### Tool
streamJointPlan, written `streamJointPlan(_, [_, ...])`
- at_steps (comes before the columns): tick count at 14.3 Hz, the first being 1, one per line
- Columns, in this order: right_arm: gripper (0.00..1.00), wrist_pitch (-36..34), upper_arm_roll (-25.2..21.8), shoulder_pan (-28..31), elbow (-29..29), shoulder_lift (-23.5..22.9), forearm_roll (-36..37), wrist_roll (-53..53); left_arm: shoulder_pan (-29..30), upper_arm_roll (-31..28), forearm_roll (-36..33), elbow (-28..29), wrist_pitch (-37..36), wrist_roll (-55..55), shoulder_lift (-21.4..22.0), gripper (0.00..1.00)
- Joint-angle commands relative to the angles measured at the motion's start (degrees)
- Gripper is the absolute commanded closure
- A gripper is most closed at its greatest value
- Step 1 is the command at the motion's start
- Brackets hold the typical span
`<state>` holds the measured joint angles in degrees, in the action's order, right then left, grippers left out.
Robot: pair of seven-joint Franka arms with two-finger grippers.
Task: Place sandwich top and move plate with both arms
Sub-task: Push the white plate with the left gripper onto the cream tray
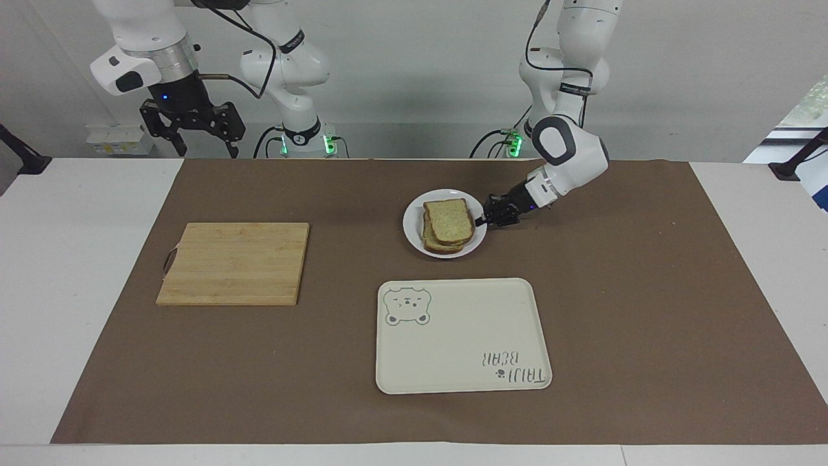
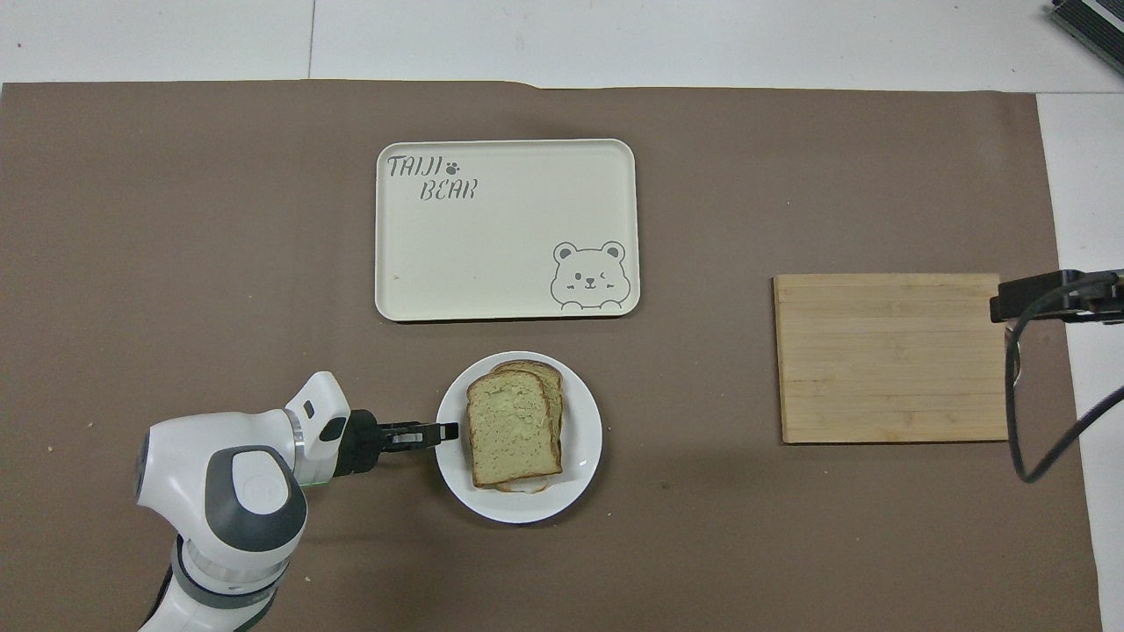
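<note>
I have the sandwich top (image 1: pixel 450 220) lying flat on the lower slice (image 2: pixel 543 386), which peeks out along one edge, and the stack sits on the small white plate (image 1: pixel 414 228). The plate rests on the brown mat (image 1: pixel 647 310), around the middle of the table, nearer to the robots than the cream bear tray (image 1: pixel 462 349) and just apart from it.

My left gripper (image 1: pixel 480 221) is low at the plate's rim on the side toward the left arm's end of the table, its fingers pinched together on that rim. In the overhead view the fingertips (image 2: pixel 446 431) overlap the white edge, short of the bread. The left arm (image 2: pixel 228 491) reaches in from its own end, wrist bent down toward the plate.

My right gripper (image 1: pixel 202 150) hangs high in the air over the right arm's end of the table, with its fingers spread wide and nothing between them; the right arm waits there.

The bamboo cutting board (image 1: pixel 234 263) lies flat on the mat toward the right arm's end, well apart from the plate, with a small handle loop (image 1: pixel 169 260) on its outer edge
</note>
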<state>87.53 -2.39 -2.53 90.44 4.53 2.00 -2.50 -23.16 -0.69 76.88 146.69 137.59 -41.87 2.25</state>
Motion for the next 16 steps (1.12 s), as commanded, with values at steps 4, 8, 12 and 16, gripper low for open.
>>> streamJointPlan(4, [0.0, -0.6, 0.6, 1.1, 0.1, 0.5, 0.5, 1.7, 2.5, -0.8, 0.9, -2.8, -2.1, -0.4, 0.8, 1.0])
streamJointPlan(8, [0.0, -1.7, 0.6, 1.2, -1.1, -0.1, 1.1, 3.6, 5.2, -0.8, 0.4, -8.2, -4.4, 0.5, 0.0, 1.0])
streamJointPlan(12, [0.0, -1.7, 0.5, 1.0, -0.7, 0.2, 0.5, 5.0, 9.7, -0.7, -3.2, -18.0, -6.5, 4.3, -5.0, 1.0])
streamJointPlan(16, [0.0, -1.7, 0.5, 1.0, -0.7, 0.2, 0.6, 5.1, 13.0, -0.2, -15.3, -30.3, -8.4, 15.3, -12.4, 1.0])
